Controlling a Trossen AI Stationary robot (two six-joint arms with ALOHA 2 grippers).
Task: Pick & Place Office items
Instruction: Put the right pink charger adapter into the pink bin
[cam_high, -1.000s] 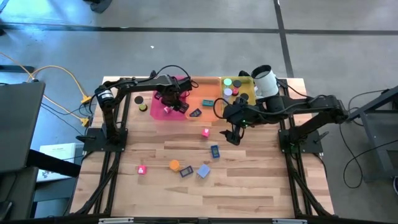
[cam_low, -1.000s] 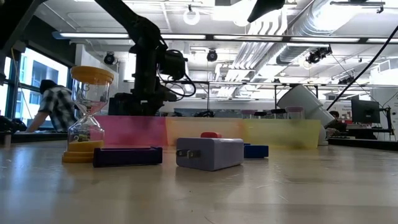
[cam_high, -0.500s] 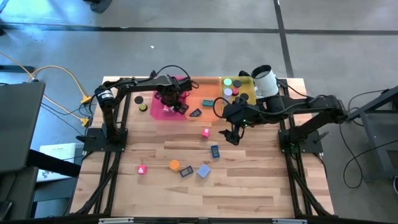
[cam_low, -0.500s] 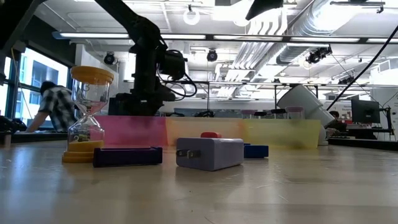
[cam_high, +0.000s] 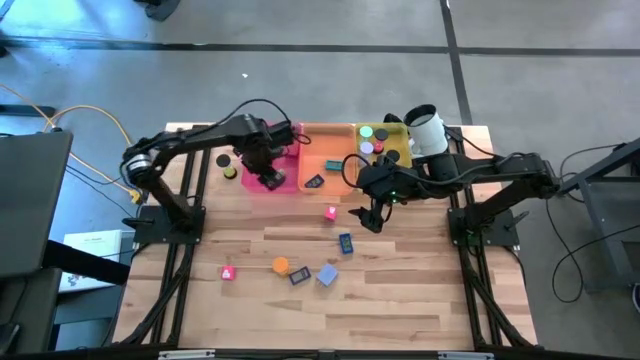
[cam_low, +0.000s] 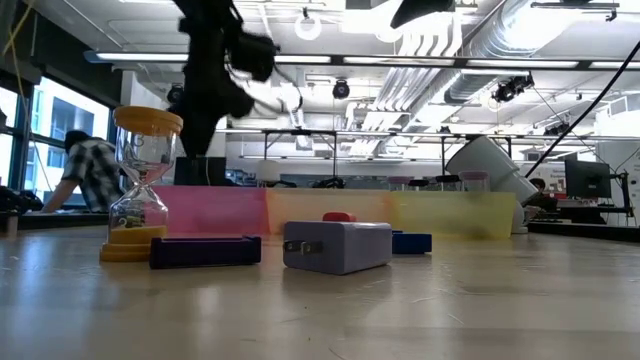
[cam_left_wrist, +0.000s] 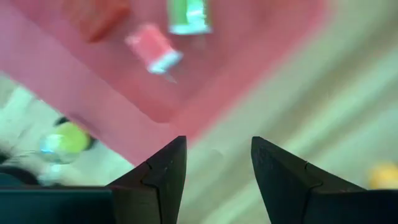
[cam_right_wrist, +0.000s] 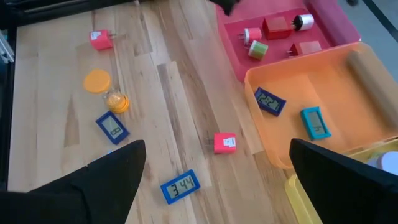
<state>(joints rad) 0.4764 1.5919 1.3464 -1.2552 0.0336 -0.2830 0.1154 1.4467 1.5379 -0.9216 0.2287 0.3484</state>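
The left gripper (cam_high: 262, 160) hangs over the pink tray (cam_high: 283, 183) at upper centre of the high view, fingers partly apart and empty, while the right gripper (cam_high: 368, 214) waits wide open just right of the pink block (cam_high: 331, 212) at mid-frame. Other office items lie at lower centre: the blue rectangle (cam_high: 345, 243), orange-capped hourglass (cam_high: 281, 265) and lavender block (cam_high: 327, 275). Against the earlier frames the left arm has lifted and swung toward the frame's left; the right gripper could nudge the pink block aside if it descends off-centre.
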